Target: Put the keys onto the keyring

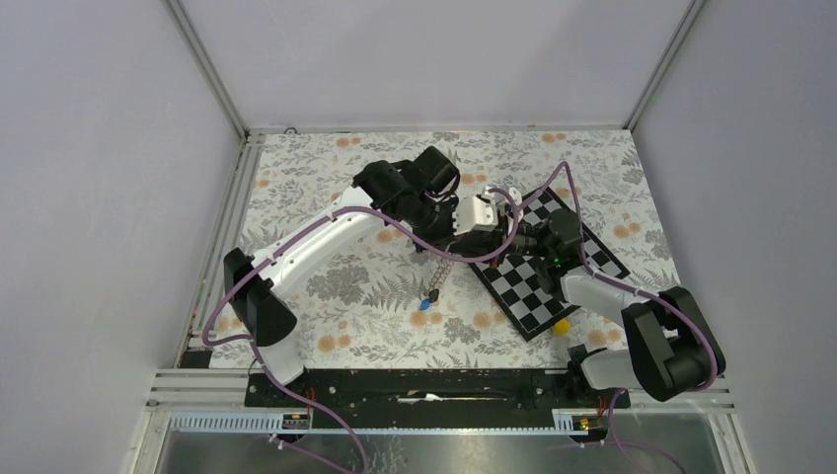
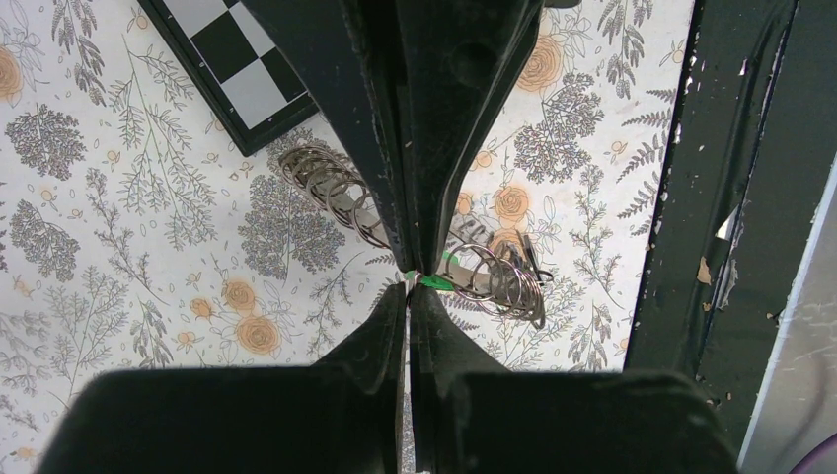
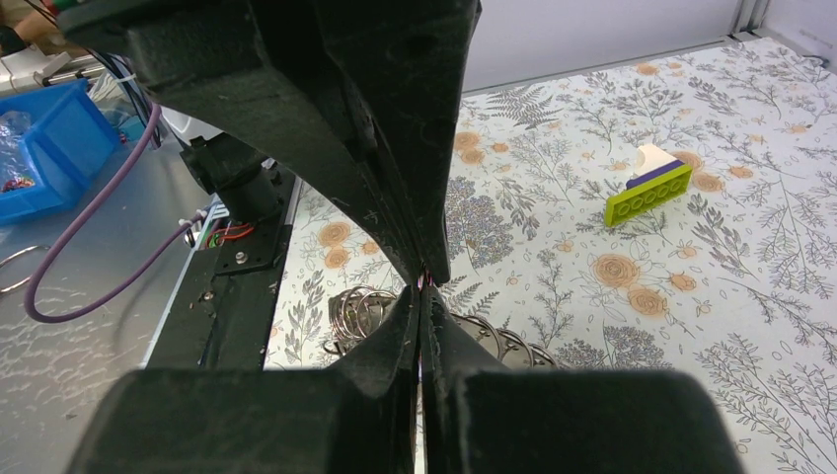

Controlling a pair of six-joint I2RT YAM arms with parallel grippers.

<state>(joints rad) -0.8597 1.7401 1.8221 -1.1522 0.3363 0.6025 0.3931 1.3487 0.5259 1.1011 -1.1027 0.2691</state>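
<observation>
Standing by this rig, and both arms are nose to nose above the flowery tablecloth (image 1: 326, 178), right by the corner of the flat black-and-white checkerboard (image 1: 538, 286).

The left gripper (image 2: 410, 278) is pinched right down, with a tiny green key (image 2: 432, 283) with a bright plastic head poking out at the tips. The right gripper (image 3: 422, 288) is squeezed closed too. My guess is it's nipping one loop, but its own camera doesn't show clearly what's in there.

The keyring (image 1: 441, 272), a long thin silver-grey chain of metal loops, dangles from where the two meet. A small blue-headed key (image 1: 423, 305) and a dark-headed key (image 1: 432, 293) are at its bottom end, so I'd say those two are already on and the job now is passing the chain from the left gripper to the right.

If I were driving:
- Hold the right arm dead steady as the anchor and do all the moving with the left.
- Use small wrist twists, not pushes.
- Don't leave any slack, because a swinging strand will drag the loop off line.
- Don't loosen the left's pinch until the right clearly has hold of the chain.
</observation>
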